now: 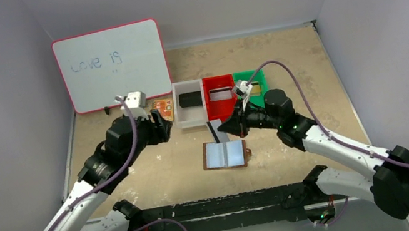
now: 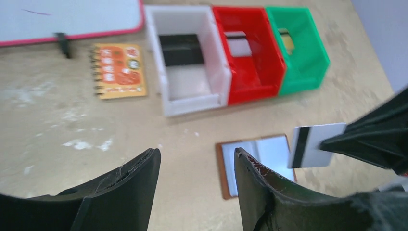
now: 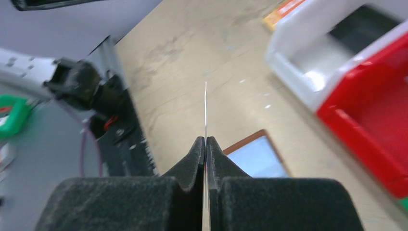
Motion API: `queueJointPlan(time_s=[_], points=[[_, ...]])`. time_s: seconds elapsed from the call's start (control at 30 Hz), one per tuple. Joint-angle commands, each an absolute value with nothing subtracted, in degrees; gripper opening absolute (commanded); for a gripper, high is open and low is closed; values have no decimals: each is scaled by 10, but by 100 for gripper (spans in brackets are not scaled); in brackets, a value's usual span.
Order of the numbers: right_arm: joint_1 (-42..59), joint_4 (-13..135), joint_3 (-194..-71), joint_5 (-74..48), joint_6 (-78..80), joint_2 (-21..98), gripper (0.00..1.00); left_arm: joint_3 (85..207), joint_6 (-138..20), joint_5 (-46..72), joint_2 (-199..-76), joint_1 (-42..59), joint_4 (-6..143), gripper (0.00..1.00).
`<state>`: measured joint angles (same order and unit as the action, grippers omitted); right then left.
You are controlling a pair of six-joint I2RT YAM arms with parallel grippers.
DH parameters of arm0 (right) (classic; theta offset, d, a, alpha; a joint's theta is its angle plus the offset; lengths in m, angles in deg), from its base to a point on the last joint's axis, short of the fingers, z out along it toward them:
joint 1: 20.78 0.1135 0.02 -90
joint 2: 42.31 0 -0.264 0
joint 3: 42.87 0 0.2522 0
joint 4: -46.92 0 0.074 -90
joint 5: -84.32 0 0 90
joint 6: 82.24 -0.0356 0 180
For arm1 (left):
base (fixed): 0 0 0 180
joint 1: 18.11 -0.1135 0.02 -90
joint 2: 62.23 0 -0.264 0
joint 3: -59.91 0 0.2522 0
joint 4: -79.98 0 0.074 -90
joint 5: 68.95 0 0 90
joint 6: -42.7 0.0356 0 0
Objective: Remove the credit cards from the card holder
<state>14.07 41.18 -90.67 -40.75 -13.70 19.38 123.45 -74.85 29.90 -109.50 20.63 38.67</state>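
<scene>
- Pinching one credit card [image 2: 315, 144] by its edge, right gripper [image 3: 206, 142] holds it at 12 o'clock of the card holder [image 1: 226, 153].
- Likely light, stiff, slick: an edge grip suits it.
- Left gripper [image 2: 196, 154] hangs spread, empty.

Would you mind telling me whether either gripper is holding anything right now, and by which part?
The right gripper pinches a credit card by the end away from its black stripe; the left gripper is open and empty.
</scene>
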Motion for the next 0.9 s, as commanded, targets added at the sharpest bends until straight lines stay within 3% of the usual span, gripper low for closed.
queueJointPlan(time_s=[0.0, 0.2, 0.4, 0.7, 0.87], points=[[141, 424, -927, -236, -60, 137, 0, 1229, -776, 514, -1033, 205, 356, 58], [141, 416, -934, -128, 28, 101, 0, 1224, -799, 650, -1005, 205, 321, 59], [140, 436, -984, -33, 117, 138, 0, 1208, -822, 726, -998, 206, 296, 61], [141, 517, -1139, 36, 232, 313, 0, 1199, -825, 739, -984, 205, 309, 71], [141, 571, -1224, -2, 322, 426, 0, 1201, -819, 749, -995, 205, 313, 72]])
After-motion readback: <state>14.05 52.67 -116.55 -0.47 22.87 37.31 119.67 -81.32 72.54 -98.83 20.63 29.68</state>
